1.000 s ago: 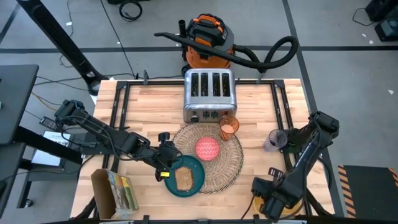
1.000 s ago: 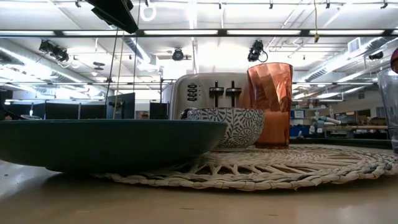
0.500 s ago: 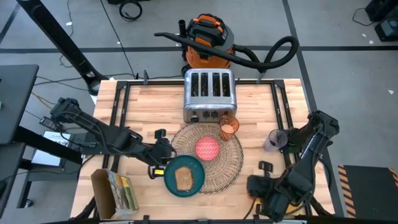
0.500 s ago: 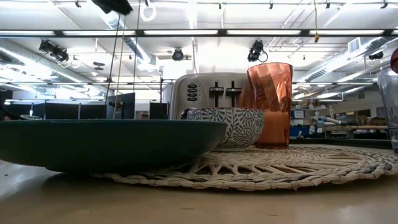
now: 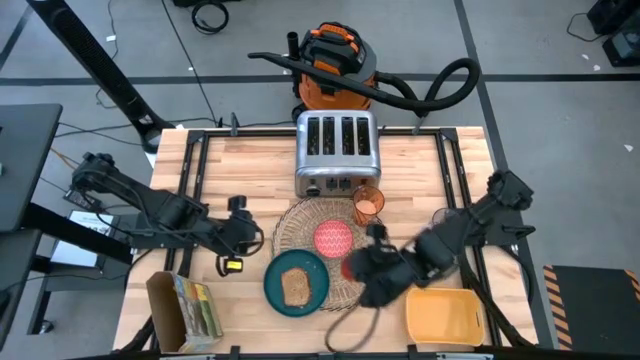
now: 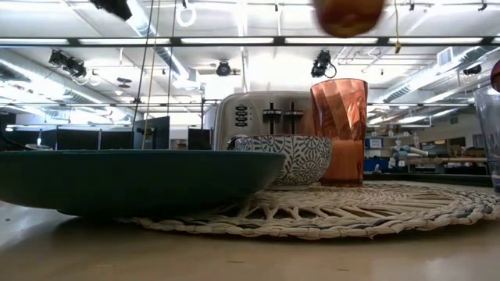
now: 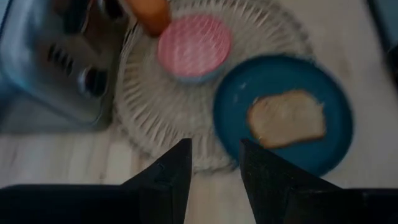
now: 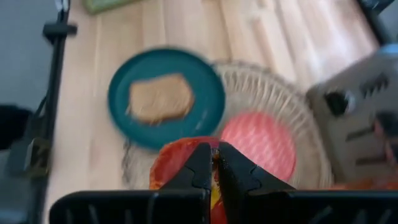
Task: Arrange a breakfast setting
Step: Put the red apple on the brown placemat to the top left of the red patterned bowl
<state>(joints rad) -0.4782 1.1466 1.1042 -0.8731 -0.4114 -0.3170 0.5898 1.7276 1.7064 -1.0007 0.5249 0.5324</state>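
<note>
One apple (image 8: pixel 177 165) in right claw (image 8: pixel 213 167).

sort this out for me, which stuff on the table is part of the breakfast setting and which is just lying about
Breakfast setting: placemat, plate, toast, bowl, cup, apple held in the right gripper.

Lying about: toaster, yellow tray, clear glass, box.

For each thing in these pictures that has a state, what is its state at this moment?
Plate: partly on the mat, holds the toast.
Bowl: upright on the mat.
Cup: upright at the mat's edge.
Apple: held above the mat.
Right pincer: shut on the apple.
Left pincer: open, empty.
Toaster: slots empty.
Yellow tray: empty.
</note>
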